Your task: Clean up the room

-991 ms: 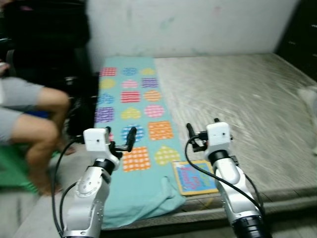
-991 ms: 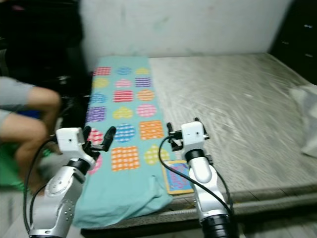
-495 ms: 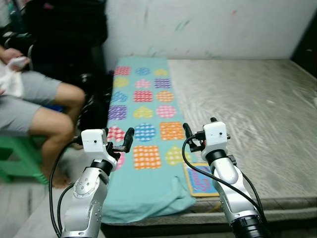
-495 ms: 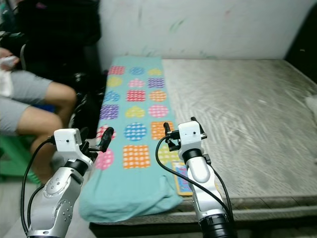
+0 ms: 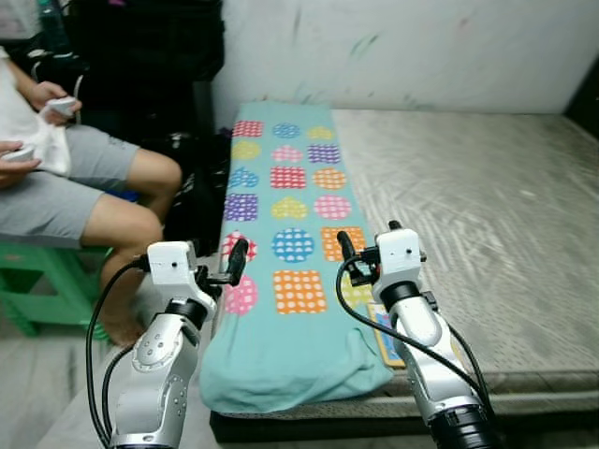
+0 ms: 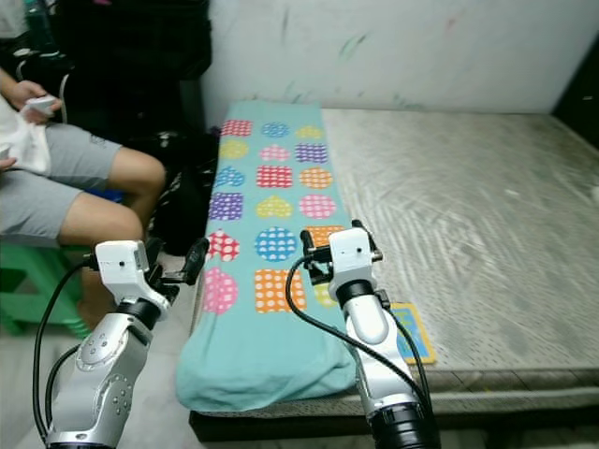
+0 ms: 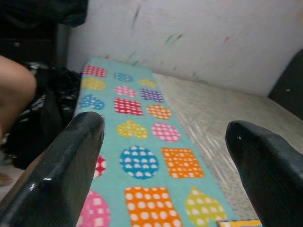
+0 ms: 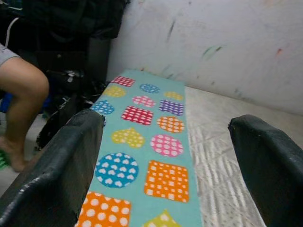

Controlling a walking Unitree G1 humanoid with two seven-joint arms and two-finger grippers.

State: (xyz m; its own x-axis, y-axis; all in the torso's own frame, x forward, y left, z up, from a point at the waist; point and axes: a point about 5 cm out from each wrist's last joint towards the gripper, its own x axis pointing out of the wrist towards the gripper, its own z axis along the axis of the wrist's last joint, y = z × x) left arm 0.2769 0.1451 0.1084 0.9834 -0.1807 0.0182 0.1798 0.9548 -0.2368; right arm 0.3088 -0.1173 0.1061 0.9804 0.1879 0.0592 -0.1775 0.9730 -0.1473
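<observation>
Nothing is tidied yet, I judge. My left claw (image 5: 230, 265) and right claw (image 5: 358, 254) hover low in the frame, both spread apart and empty. Just past them the blanket (image 5: 285, 253) drapes over the bed's (image 5: 487, 215) near edge, a book (image 6: 413, 333) beside it. A seated person (image 5: 84, 187) crowds the left; the right lies open.

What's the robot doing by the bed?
The robot stands at the foot of a bare grey mattress. Its left gripper and right gripper are both held up, open and empty, above a teal blanket with colourful dotted shapes. A small yellow-edged blue book lies beside it. A person in grey shorts sits nearby.
</observation>
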